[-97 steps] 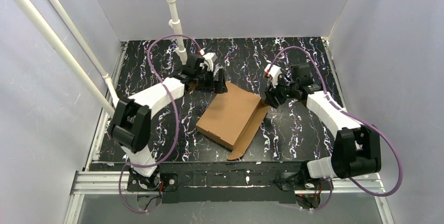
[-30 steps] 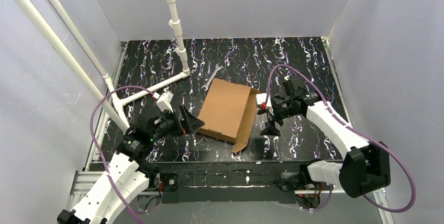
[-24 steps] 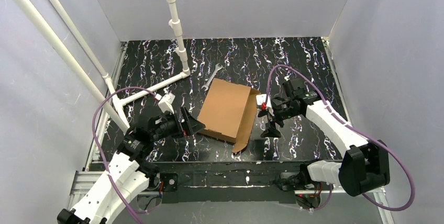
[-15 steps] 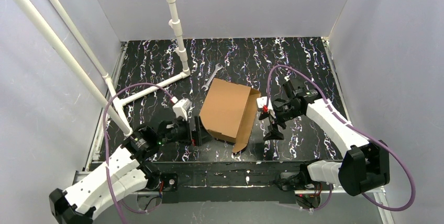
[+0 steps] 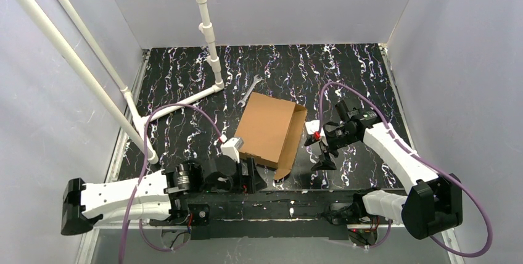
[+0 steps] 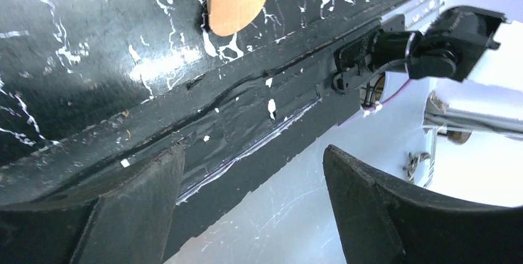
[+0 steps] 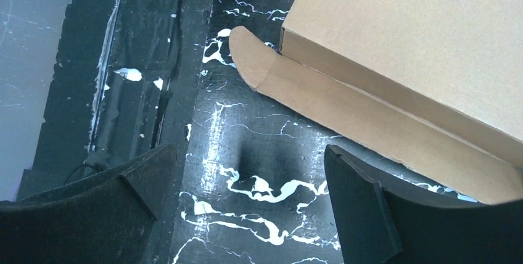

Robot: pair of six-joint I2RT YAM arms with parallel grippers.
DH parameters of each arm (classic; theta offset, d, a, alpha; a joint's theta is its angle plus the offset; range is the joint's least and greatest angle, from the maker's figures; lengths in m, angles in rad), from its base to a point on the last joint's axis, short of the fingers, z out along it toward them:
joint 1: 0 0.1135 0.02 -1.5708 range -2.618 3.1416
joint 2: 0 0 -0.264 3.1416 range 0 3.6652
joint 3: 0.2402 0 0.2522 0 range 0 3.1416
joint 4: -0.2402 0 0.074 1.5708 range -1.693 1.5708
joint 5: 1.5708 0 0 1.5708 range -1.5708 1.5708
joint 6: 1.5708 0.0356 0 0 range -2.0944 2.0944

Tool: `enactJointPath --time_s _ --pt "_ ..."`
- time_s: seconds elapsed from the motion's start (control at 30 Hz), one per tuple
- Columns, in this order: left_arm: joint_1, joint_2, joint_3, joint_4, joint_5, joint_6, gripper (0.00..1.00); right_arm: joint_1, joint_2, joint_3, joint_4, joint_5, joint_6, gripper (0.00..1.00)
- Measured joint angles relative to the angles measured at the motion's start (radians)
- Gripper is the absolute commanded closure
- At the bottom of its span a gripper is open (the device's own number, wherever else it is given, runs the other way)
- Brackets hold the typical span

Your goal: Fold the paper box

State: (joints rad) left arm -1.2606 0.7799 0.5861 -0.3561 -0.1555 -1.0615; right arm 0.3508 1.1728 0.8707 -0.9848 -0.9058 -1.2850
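Note:
The paper box (image 5: pixel 266 129) is plain brown cardboard lying flat in the middle of the table with its lid down. A long flap (image 5: pixel 290 153) with a rounded tab lies open along its right side. My left gripper (image 5: pixel 253 181) is low at the table's front edge, just left of the flap's near tip. It is open and empty, and only the rounded tab (image 6: pixel 237 2) shows above its fingers (image 6: pixel 132 208). My right gripper (image 5: pixel 318 151) hovers open over bare table to the right of the flap. The box (image 7: pixel 419 42) and its flap strip (image 7: pixel 370 116) lie beyond the right gripper (image 7: pixel 248 150).
A metal wrench (image 5: pixel 248 90) lies just behind the box. A white pipe frame (image 5: pixel 179 100) runs across the back left. The taped front edge of the table (image 6: pixel 234 110) is directly under the left gripper. Grey walls close in three sides.
My left arm has swung from the left of the box down to the front edge, by the flap's tip. The right gripper has drifted a little nearer. The box has stayed put over the last second.

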Motion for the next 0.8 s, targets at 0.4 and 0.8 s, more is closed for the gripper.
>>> enactJointPath --time_s 0.4,0.8 --pt "-0.064 0.149 -0.206 0.274 -0.161 -0.315 0.37 0.015 -0.016 -0.108 0.056 -0.057 -0.117 0.04" --pt "-0.064 0.307 -0.171 0.392 -0.203 -0.414 0.57 0.202 -0.009 -0.235 0.231 -0.088 -0.275 0.25"
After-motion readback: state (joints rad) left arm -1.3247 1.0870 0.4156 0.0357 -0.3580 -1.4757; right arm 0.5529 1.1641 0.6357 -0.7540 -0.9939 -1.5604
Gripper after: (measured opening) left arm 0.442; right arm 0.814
